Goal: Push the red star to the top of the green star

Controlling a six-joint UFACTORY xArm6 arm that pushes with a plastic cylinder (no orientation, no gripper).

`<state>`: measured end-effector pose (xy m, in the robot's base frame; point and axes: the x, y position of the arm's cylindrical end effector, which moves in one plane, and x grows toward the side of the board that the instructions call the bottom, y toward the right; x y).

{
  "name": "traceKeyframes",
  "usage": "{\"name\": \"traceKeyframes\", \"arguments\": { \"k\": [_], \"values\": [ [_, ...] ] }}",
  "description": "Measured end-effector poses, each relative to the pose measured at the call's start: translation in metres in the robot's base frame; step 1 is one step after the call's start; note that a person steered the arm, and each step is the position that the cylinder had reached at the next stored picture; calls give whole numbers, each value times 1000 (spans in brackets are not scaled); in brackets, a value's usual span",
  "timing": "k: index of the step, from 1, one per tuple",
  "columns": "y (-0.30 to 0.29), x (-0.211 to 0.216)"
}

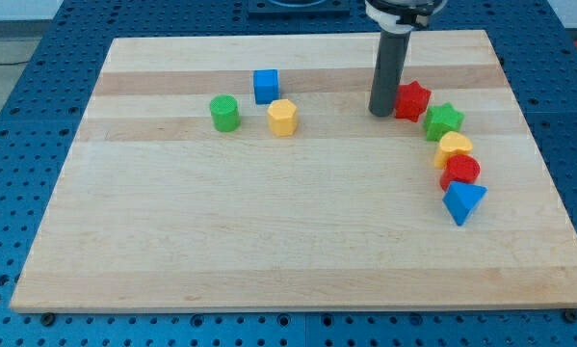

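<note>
The red star [414, 100] lies on the wooden board at the view's upper right. The green star [444, 120] sits just to its lower right, touching or nearly touching it. My tip [381, 112] stands on the board right against the red star's left side. The dark rod rises from the tip to the view's top edge.
Below the green star runs a chain of a yellow heart [454, 147], a red round block [460, 172] and a blue triangle [463, 201]. At the upper left are a blue cube [266, 86], a yellow hexagon [282, 117] and a green cylinder [224, 113]. The board's right edge [537, 154] is close.
</note>
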<state>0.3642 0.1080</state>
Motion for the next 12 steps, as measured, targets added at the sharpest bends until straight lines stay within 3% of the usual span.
{"name": "traceKeyframes", "arguments": {
  "k": [12],
  "values": [
    [36,-17]
  ]
}}
